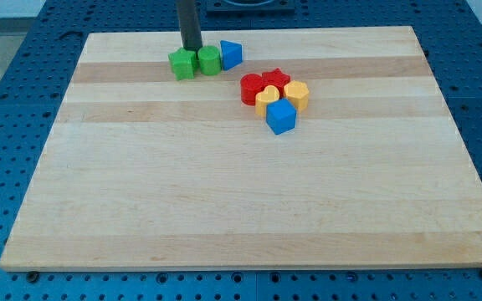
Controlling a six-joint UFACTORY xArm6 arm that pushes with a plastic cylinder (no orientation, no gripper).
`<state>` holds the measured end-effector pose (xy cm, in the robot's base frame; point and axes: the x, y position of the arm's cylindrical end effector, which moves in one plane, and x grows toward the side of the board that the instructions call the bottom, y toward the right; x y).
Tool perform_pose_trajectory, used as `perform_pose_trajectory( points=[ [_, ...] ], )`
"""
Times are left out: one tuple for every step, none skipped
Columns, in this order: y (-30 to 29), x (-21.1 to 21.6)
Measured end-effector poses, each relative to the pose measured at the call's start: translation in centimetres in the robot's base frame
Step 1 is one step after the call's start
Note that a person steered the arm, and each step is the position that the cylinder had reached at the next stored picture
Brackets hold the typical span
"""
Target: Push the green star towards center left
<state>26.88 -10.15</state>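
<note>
my tip (pixel 192 50) sits just behind the green star-shaped block (pixel 182 63), left of centre near the far edge of the wooden board (pixel 224 201); no jaws fitted. judged: approach stage; next, push it nearward and left.

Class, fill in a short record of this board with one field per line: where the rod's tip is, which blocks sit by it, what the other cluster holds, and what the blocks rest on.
tip: my tip stands just behind the two green blocks, near the view's top
blocks by tip: green star, green block, blue block, in a row
other cluster: red block, red star, yellow heart, yellow block, blue cube
surface: wooden board
</note>
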Motion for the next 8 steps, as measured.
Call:
perform_pose_trajectory(
  points=[
    [0.0,0.9],
    [-0.3,0.9],
    [-0.6,0.9],
    [-0.6,0.9],
    [-2.0,1.4],
    [-3.6,5.3],
    [-3.9,10.5],
    [-4.3,10.5]
  ],
)
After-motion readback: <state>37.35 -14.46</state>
